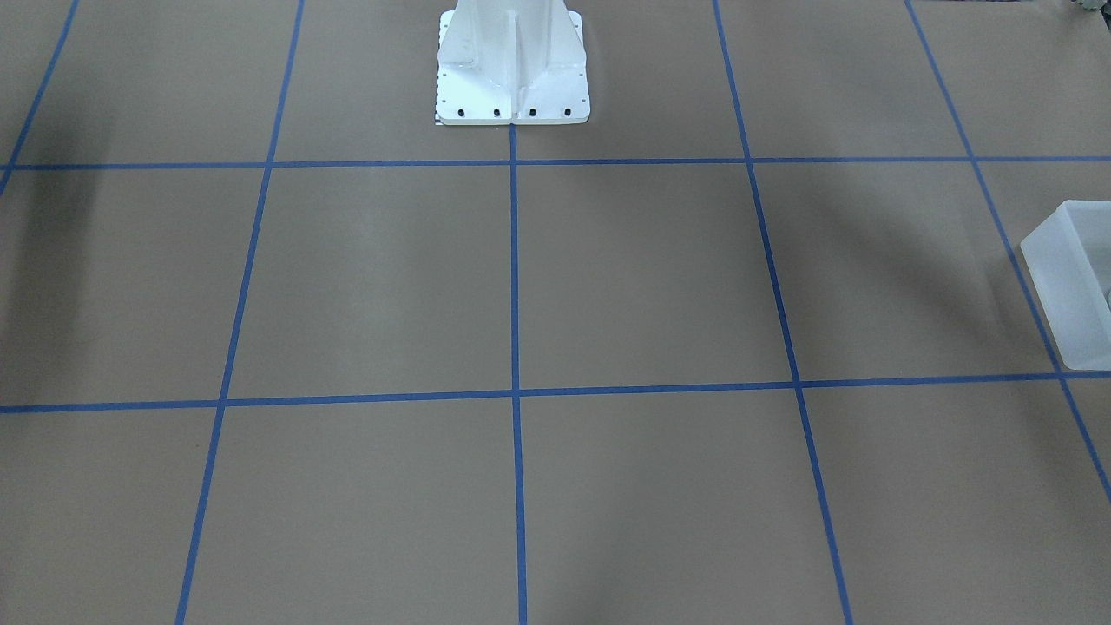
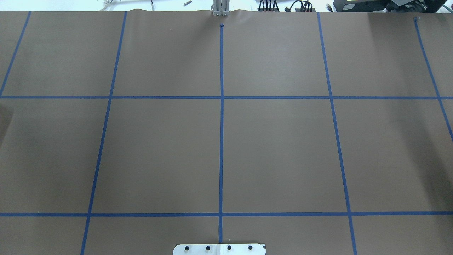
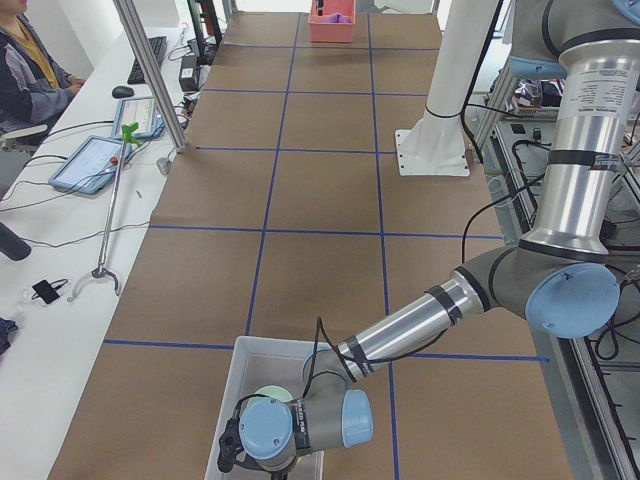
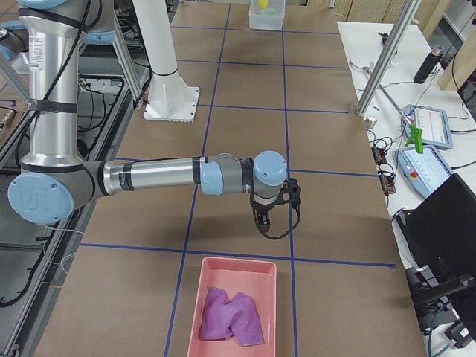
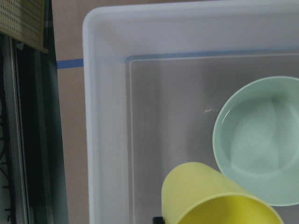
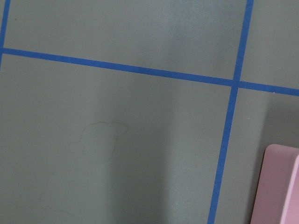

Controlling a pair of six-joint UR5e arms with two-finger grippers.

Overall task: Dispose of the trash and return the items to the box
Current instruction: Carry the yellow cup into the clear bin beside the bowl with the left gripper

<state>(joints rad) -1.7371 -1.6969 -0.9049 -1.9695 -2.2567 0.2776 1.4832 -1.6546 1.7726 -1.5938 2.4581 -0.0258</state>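
The frosted-white box [image 5: 105,116] holds the mint-green bowl [image 5: 261,140] and the yellow cup [image 5: 205,196]. The cup is tilted, large and close under the left wrist camera. A small black part shows by its rim. In the exterior left view my left gripper [image 3: 232,450] is down over the box [image 3: 235,380], beside the bowl [image 3: 268,396]; I cannot tell whether it is open or shut. The box [image 1: 1063,278] also shows at the front-facing view's right edge. My right gripper [image 4: 260,222] hangs above bare table; I cannot tell its state.
A pink tray [image 4: 236,305] with a purple cloth [image 4: 232,316] lies at the table's end near my right arm; its corner shows in the right wrist view [image 6: 280,186]. The white robot base [image 1: 512,78] stands mid-table. An operator [image 3: 30,70] sits at the side desk.
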